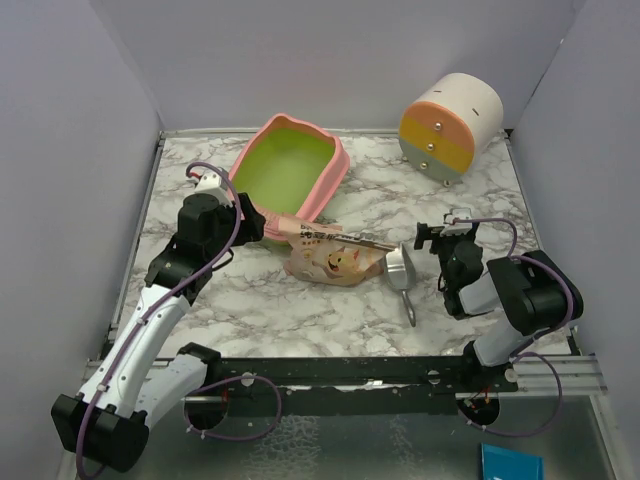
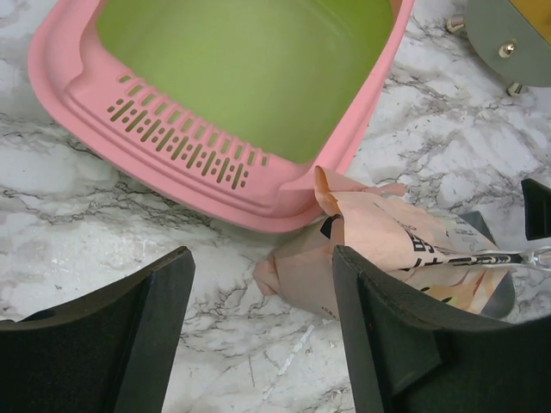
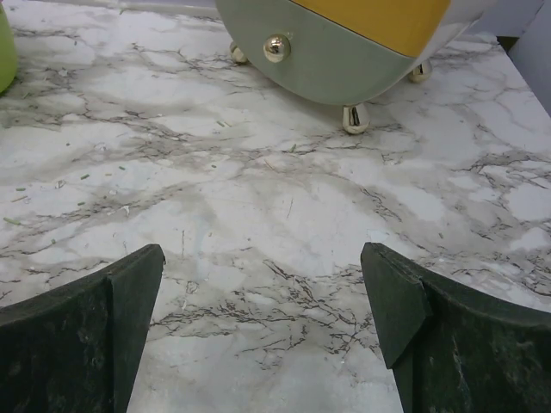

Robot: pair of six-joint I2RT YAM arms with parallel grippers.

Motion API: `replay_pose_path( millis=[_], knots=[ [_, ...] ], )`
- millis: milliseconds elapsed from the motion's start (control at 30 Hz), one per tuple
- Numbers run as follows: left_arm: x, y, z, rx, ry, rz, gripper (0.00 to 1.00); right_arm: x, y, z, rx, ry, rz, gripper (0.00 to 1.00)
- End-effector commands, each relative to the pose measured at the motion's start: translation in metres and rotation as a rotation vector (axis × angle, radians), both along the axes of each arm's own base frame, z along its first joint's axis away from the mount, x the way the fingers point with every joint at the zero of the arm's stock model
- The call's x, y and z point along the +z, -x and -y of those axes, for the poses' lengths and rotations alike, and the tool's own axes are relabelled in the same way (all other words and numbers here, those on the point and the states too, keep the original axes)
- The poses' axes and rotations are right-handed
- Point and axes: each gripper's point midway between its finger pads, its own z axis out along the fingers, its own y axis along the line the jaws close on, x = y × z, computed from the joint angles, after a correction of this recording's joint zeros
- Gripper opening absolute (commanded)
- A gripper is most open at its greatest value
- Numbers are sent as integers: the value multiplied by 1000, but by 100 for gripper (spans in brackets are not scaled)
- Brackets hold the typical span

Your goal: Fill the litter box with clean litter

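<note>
Since litter box [image 2: 258, 206] is unfilled, left hand [image 2: 260, 275], part-open and empty, must close on pouch [image 2: 379, 241] beside it; right hand [image 3: 261, 267] wide-open, empty.

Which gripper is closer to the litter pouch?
The left gripper, open beside the pouch by the litter box; the right gripper, also open, faces bare table near the cabinet.

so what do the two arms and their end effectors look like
Left arm and right arm match: white link shells, chunky black joint housings, purple cables looping alongside, bolted to a black rail. Left end effector and right end effector each carry two broad matte-black fingers with curved inner edges.
</note>
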Motion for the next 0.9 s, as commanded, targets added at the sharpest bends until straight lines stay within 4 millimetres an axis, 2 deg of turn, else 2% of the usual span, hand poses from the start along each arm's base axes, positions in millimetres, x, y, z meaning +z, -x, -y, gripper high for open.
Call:
replay_pose_path(
  millis=[0, 100, 167, 267, 300, 333, 400, 433, 467, 533, 567, 600, 667, 733, 767, 867],
  knots=[
    [1, 5, -2, -4, -13, -2, 71, 9, -5, -2, 9, -17, 29, 100],
    [7, 5, -2, -15, -13, 37, 74, 9, -4, -1, 10, -15, 34, 100],
    [11, 5, -1, -27, -18, 52, 74, 23, 1, -9, 68, 14, 82, 100],
    [15, 7, 3, -65, -29, 57, 74, 52, 1, -39, 239, 48, 56, 100],
    [17, 7, 4, -70, -32, 57, 74, 68, -2, -46, 257, -25, 10, 100],
    [20, 7, 4, -79, -37, 62, 74, 75, -1, -52, 256, -131, -85, 100],
    [25, 7, 8, -115, -52, 77, 74, 118, 6, -74, 329, -305, -162, 100],
    [29, 6, 10, -132, -56, 90, 74, 140, 13, -89, 399, -378, -190, 100],
    [31, 7, 12, -154, -62, 99, 74, 164, 28, -111, 540, -415, -217, 100],
    [35, 8, 20, -227, -80, 124, 73, 207, 72, -150, 887, -418, -194, 100],
    [36, 10, 26, -280, -94, 136, 72, 220, 97, -162, 1037, -440, -182, 98],
    [36, 13, 31, -330, -108, 145, 72, 228, 117, -169, 1141, -465, -177, 92],
    [35, 15, 39, -399, -117, 149, 71, 235, 144, -173, 1249, -485, -184, 63],
    [36, 18, 47, -461, -123, 152, 71, 231, 148, -169, 1213, -455, -234, 21],
    [37, 19, 50, -494, -126, 157, 71, 223, 144, -164, 1159, -409, -279, 5],
    [39, 22, 61, -600, -152, 186, 71, 205, 119, -136, 914, -225, -384, 1]
  ],
)
